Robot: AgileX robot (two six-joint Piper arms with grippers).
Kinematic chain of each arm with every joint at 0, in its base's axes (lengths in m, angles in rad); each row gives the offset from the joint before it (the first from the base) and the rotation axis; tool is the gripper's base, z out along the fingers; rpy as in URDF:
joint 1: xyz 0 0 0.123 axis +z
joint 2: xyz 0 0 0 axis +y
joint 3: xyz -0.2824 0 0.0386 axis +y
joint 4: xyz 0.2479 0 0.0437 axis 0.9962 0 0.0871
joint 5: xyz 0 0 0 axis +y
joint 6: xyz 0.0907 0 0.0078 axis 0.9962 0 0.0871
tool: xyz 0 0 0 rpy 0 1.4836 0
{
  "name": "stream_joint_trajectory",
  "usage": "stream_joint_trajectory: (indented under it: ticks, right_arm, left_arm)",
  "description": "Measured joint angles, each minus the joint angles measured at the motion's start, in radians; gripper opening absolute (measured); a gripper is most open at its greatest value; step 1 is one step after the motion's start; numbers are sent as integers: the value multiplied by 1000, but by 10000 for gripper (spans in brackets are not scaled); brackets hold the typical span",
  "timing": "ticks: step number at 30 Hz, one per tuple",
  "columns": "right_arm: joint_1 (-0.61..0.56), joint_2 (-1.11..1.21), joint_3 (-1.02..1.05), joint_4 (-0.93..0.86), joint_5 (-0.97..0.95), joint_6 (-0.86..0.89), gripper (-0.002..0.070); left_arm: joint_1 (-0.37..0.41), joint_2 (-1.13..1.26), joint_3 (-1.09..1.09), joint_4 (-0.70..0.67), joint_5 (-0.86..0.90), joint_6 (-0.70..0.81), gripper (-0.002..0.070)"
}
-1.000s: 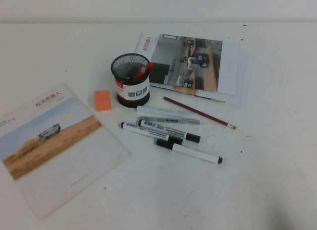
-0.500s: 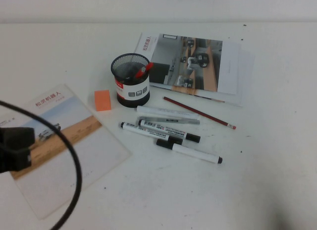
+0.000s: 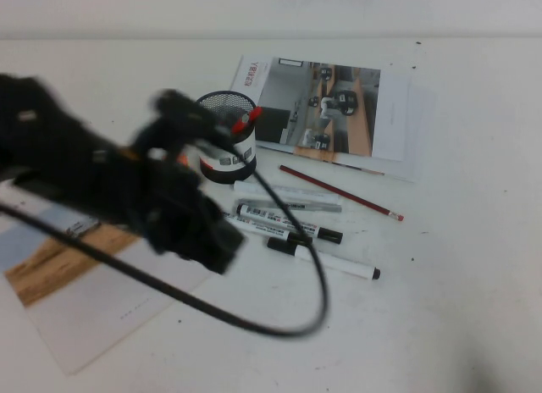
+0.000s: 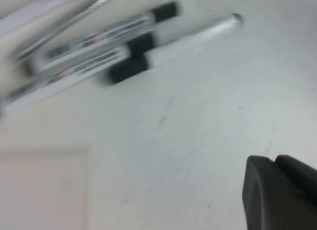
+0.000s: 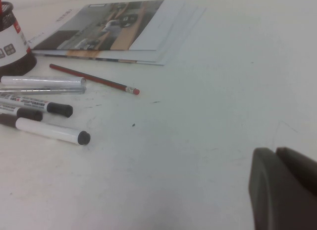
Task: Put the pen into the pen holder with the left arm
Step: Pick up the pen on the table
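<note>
From the high view I see the left arm (image 3: 93, 177) blurred over the table, its left gripper (image 3: 212, 240) just beside the pen's capped end; its jaws are shut. The pen (image 3: 326, 262) lies flat, well apart from the pen holder (image 3: 227, 139) and farthest of the markers from it. Two labelled markers (image 3: 288, 224) lie between them. The left wrist view shows three markers together. Only the right wrist view shows the right gripper (image 5: 285, 190), near the pen; its jaws are shut.
</note>
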Motion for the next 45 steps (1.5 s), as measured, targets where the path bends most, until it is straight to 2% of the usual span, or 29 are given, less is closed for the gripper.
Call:
stream_joint_trajectory:
  ticks: [4, 9, 16, 25, 27, 31, 34, 38, 45]
  right_arm:
    - [0, 0, 0, 0, 0, 0, -22]
    - [0, 0, 0, 0, 0, 0, -22]
    - [0, 0, 0, 0, 0, 0, -22]
    - [0, 0, 0, 0, 0, 0, -22]
    - [0, 0, 0, 0, 0, 0, -22]
    - [0, 0, 0, 0, 0, 0, -22]
    - [0, 0, 0, 0, 0, 0, -22]
    - [0, 0, 0, 0, 0, 0, -22]
    - [0, 0, 0, 0, 0, 0, -22]
  left_arm:
    - [-115, 145, -145, 38, 92, 109, -1]
    - [-198, 318, -357, 150, 201, 176, -1]
    - [-257, 516, -615, 241, 357, 323, -1]
    - [-302, 698, -778, 321, 376, 471, 9]
    - [-306, 721, -791, 321, 376, 475, 52]
    - [-308, 745, -795, 346, 376, 481, 223]
    - [-308, 755, -795, 376, 376, 483, 306]
    - [-308, 770, -795, 394, 371, 486, 335]
    - [-306, 787, -796, 411, 314, 492, 340]
